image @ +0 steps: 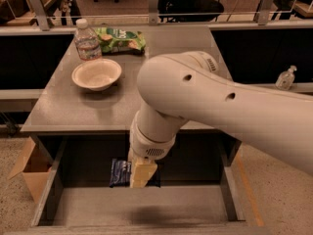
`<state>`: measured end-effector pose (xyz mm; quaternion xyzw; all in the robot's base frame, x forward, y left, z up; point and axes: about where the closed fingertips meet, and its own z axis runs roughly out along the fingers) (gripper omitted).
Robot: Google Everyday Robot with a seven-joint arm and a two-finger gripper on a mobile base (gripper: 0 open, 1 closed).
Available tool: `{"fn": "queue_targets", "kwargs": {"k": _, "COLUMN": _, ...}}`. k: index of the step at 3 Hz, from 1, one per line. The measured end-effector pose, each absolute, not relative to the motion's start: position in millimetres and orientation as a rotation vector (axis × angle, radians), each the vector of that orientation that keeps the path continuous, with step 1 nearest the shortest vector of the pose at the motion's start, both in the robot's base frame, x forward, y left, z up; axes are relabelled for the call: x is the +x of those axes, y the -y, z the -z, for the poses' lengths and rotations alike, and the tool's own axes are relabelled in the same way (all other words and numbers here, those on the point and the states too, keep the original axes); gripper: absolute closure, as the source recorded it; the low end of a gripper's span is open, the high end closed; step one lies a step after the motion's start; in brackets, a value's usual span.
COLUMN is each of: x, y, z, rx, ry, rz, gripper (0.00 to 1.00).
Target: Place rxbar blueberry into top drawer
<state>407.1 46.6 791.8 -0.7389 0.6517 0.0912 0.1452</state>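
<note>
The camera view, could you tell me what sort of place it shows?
Probably an office: a desk, its top drawer open, swivel chairs behind. The tool hangs over the drawer by the rxbar blueberry.

Lower centre of frame: pale yellow pincer (143, 173) over the grey top drawer (146, 207); rxbar blueberry (119, 173), dark navy wrapper with pale lettering. Off-white arm (220, 102). Matt grey-brown surface (73, 106). Cream bowl (97, 73). Upper left: green snack bag (120, 38). Lower left: tan cardboard box (29, 173).
</note>
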Motion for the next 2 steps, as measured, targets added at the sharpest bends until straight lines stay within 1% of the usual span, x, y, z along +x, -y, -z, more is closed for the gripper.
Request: {"fn": "queue_targets", "kwargs": {"k": 2, "x": 414.7, "y": -42.4, "z": -736.4, "rx": -2.097, "ry": -1.868, "rz": -0.322, "gripper": 1.0}}
